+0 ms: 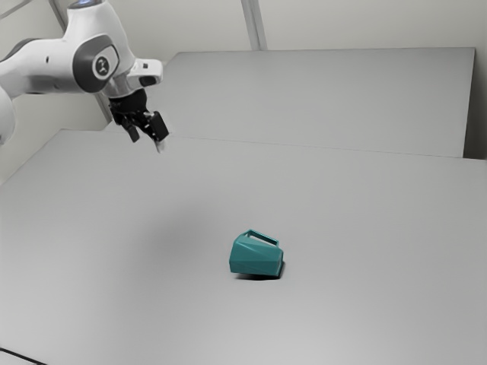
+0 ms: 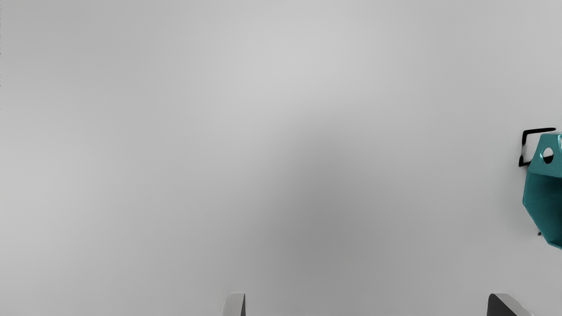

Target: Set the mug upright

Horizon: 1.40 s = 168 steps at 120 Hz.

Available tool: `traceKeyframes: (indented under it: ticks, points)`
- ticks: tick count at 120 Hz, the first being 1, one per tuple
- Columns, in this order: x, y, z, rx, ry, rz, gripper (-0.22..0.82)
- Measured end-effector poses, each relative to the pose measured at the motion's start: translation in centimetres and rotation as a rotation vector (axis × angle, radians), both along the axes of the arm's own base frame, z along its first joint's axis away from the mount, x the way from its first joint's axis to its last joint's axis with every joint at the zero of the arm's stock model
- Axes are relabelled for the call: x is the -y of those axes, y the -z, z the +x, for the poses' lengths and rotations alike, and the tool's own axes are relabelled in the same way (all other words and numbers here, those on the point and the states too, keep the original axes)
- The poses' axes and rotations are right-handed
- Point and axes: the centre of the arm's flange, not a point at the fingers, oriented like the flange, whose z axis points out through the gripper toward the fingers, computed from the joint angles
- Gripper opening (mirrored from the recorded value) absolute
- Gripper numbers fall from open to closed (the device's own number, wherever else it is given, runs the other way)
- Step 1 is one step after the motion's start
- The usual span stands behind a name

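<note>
Teal mug (image 1: pixel 256 257) on its side, claw (image 1: pixel 148 141) open

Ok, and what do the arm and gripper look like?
Arm: glossy white, rounded segments, dark grey joint covers, one carrying a round black-and-white emblem, blue accent at the top edge of the exterior view. Gripper: black, angular, two-fingered, with pale grey on the fingertips.

Mug (image 2: pixel 543 191), one: teal, faceted, hollow interior showing, small opening through one part; cut off by the frame's edge, well apart from the tool (image 2: pixel 366 303). Thin black angular outline (image 2: pixel 524 137) beside it. Tool: two fingertips at the frame's edge, parted wide. Surface (image 2: pixel 131 131): plain grey, soft darker patch (image 2: pixel 322 215) near the frame's middle.
</note>
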Motion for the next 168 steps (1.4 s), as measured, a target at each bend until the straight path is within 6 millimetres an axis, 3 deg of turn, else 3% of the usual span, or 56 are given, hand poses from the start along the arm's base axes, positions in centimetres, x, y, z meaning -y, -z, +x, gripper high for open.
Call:
traceKeyframes:
  ticks: [15, 28, 49, 62, 90, 128, 168]
  points:
    - [-0.4, -1.6, -3.5, 0.029, -0.023, -0.026, 0.60]
    - [2.0, -1.2, -6.2, 0.055, -0.003, -0.091, 0.60]
    - [4.0, 5.3, -8.6, -0.003, -0.099, -0.298, 0.60]
    - [5.6, 7.8, -8.9, -0.011, -0.144, -0.389, 0.60]
    - [7.5, 11.4, -8.4, -0.040, -0.221, -0.482, 0.60]
    - [8.3, 16.4, -9.8, -0.124, -0.300, -0.579, 0.60]
    - [9.8, 21.1, -10.0, -0.187, -0.330, -0.641, 0.60]
